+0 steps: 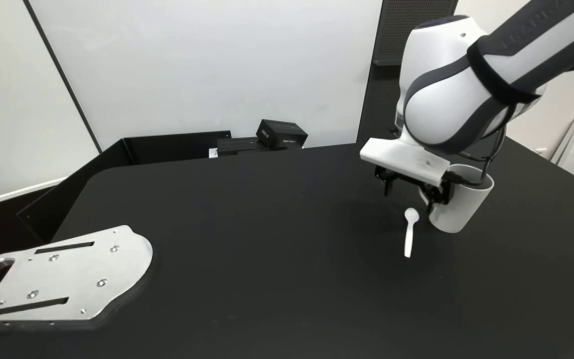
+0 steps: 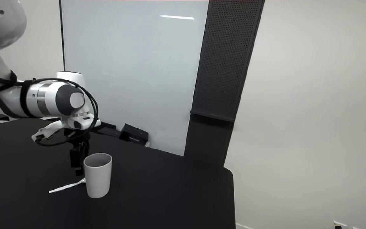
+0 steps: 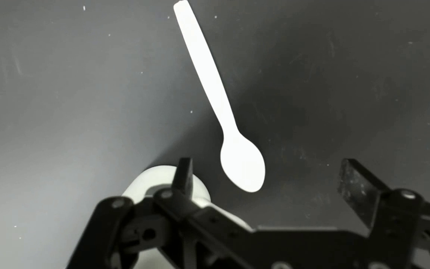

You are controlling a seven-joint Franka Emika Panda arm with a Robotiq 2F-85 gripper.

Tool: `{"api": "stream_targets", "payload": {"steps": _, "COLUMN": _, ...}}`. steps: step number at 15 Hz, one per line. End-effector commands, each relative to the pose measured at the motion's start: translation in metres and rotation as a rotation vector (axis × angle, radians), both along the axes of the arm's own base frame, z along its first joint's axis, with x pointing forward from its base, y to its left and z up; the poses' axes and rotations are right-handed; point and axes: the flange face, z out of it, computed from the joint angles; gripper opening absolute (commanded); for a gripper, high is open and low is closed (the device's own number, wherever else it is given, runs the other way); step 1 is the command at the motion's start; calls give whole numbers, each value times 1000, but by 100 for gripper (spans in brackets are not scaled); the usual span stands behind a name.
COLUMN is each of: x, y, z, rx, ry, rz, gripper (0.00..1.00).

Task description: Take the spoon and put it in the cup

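Note:
The white spoon (image 1: 409,237) lies flat on the dark table beside the cup. It also shows in an exterior view (image 2: 67,187), its bowl end partly behind the cup. In the wrist view the whole spoon (image 3: 209,78) shows, its bowl toward my fingers. The white cup (image 1: 459,212) stands upright and is seen also in an exterior view (image 2: 98,179). In the wrist view its handle (image 3: 155,175) is partly hidden behind one finger. My gripper (image 1: 409,200) is open and empty, above the table by the spoon's bowl and close to the cup's handle side.
A silver metal plate (image 1: 77,279) with slots lies at the table's left side. Black boxes (image 1: 282,134) sit beyond the back edge and show also in an exterior view (image 2: 134,135). A loose cable (image 1: 496,149) hangs from the arm near the cup's rim.

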Motion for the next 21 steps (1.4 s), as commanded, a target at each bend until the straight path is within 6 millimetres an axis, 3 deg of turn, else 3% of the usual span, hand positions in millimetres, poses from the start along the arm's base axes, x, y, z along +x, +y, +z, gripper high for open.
{"api": "stream_targets", "payload": {"steps": 1, "x": -6, "y": -2, "z": 0, "rx": 22, "ry": 5, "rz": 11, "gripper": 100}}
{"api": "stream_targets", "payload": {"steps": 9, "x": -8, "y": -5, "z": -4, "rx": 52, "ry": -12, "rz": 160, "gripper": 100}}
{"api": "stream_targets", "payload": {"steps": 21, "x": -7, "y": -7, "z": -5, "rx": 83, "ry": -19, "rz": 252, "gripper": 100}}
